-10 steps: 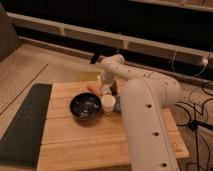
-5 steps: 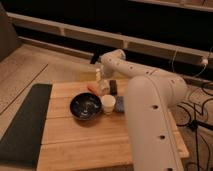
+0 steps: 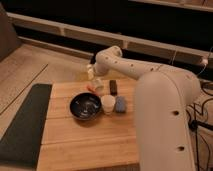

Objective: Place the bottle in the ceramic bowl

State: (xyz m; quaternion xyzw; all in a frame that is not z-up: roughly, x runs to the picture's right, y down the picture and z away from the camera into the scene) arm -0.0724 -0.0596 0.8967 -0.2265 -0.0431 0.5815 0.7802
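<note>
The ceramic bowl (image 3: 86,107) is round, dark and glossy and sits on the wooden table, left of centre. The bottle (image 3: 90,71) is small, slim and whitish. It is upright in my gripper (image 3: 95,77), above the table's far edge, behind the bowl and a little to its right. The gripper is at the end of the white arm, which reaches in from the lower right. It is shut on the bottle.
A short cream cup (image 3: 108,104) stands just right of the bowl, with a blue-grey pad (image 3: 120,104) beside it. A small dark block (image 3: 113,87) and an orange item (image 3: 91,89) lie behind them. A dark mat (image 3: 25,120) lies to the wooden table's (image 3: 85,145) left.
The gripper has risen from the table near the cup and moved back and left, carrying the bottle up to the far edge. The bowl, cup and pad have not moved.
</note>
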